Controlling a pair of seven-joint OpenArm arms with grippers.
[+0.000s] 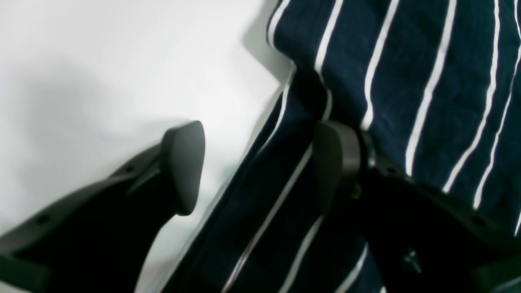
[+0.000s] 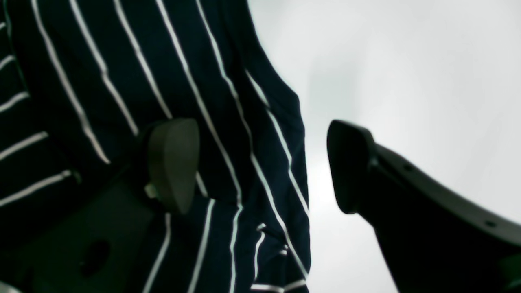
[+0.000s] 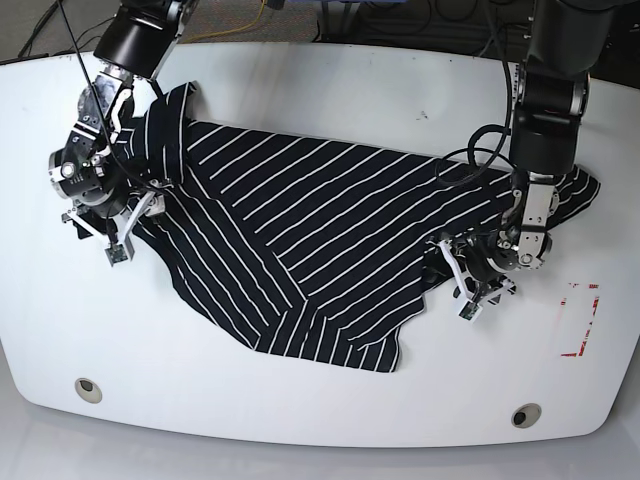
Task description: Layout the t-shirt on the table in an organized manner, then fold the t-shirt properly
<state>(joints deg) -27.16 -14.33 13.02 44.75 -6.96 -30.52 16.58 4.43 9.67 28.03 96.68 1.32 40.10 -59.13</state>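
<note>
The black t-shirt (image 3: pixel 300 230) with thin white stripes lies spread and crumpled across the white table (image 3: pixel 300 405). My left gripper (image 1: pixel 260 167) is open at the shirt's right side. One finger (image 1: pixel 183 167) is over bare table and the other (image 1: pixel 338 162) over the fabric, so the shirt's edge (image 1: pixel 268 191) runs between them. My right gripper (image 2: pixel 262 165) is open at the shirt's left side, near a sleeve. Its one finger (image 2: pixel 173 162) is over the striped cloth (image 2: pixel 228 122) and the other finger (image 2: pixel 350 167) over the table. Neither gripper holds anything.
A red-marked rectangle (image 3: pixel 583 320) sits on the table at the right. Two round grommets (image 3: pixel 88 389) (image 3: pixel 526 414) lie near the front edge. Cables and dark clutter run behind the table's far edge.
</note>
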